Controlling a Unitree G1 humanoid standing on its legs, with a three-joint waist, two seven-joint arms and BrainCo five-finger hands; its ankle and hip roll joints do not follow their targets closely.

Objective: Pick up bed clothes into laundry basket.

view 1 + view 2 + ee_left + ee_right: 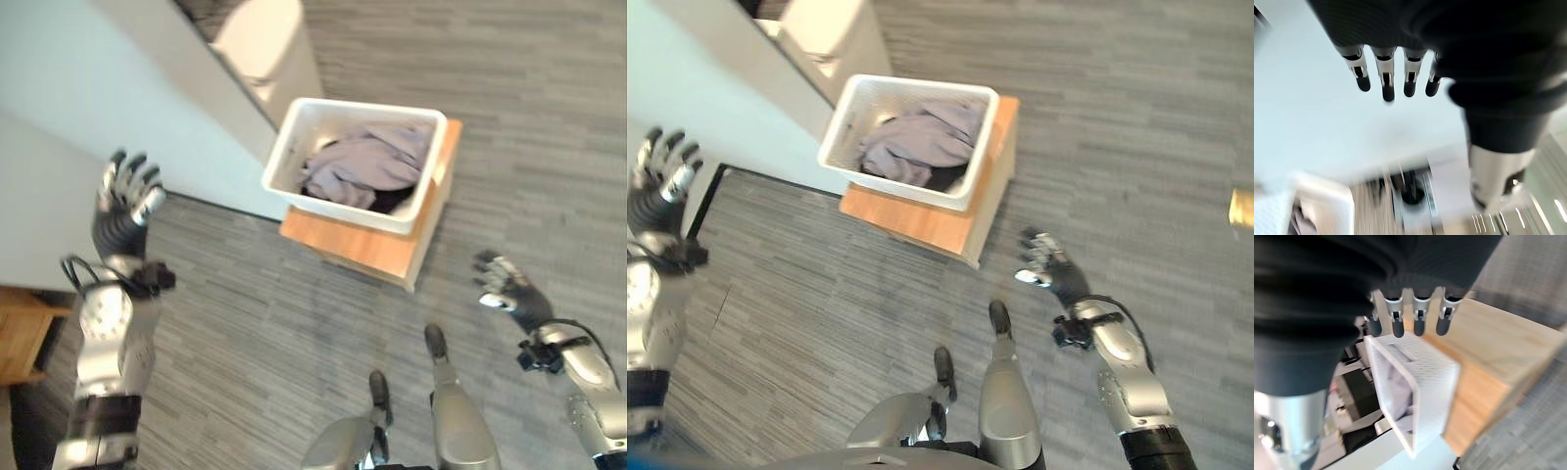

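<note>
We find the grey bed clothes (364,163) already inside the white laundry basket (284,147), with our empty, relaxed right hand (505,284) nearer it than our open, raised left hand (125,196).

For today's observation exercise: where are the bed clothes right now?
In the left eye view the grey bed clothes lie bunched inside the white laundry basket, which sits on a low wooden stand beside a white wall, ahead of both open hands.

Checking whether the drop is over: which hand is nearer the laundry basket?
Roughly equal, the right perhaps nearer. The right hand hangs open over the floor beside the laundry basket; the left hand is raised open on its other side.
</note>
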